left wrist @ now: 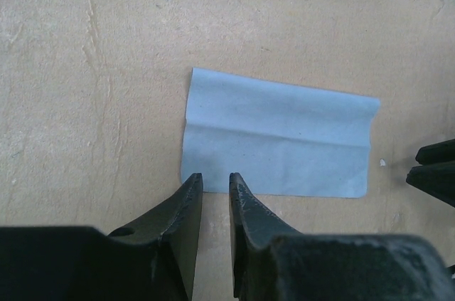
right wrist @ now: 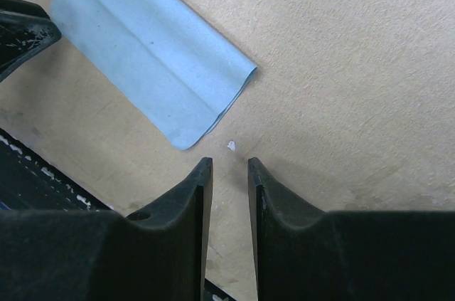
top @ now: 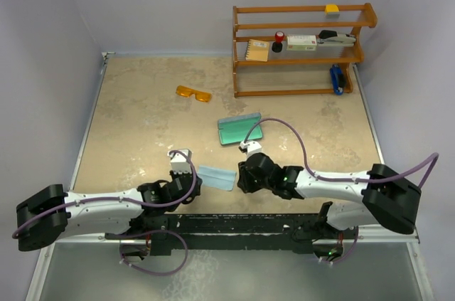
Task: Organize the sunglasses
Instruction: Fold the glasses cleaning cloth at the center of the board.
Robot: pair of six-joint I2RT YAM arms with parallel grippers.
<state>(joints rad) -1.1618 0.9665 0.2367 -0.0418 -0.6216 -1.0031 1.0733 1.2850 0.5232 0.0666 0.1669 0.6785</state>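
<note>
Well beyond both arms' jaws lie the sunglasses (top: 194, 93).

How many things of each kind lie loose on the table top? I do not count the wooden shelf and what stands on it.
sunglasses: 1
open case: 1
blue cloth: 1
Total: 3
</note>
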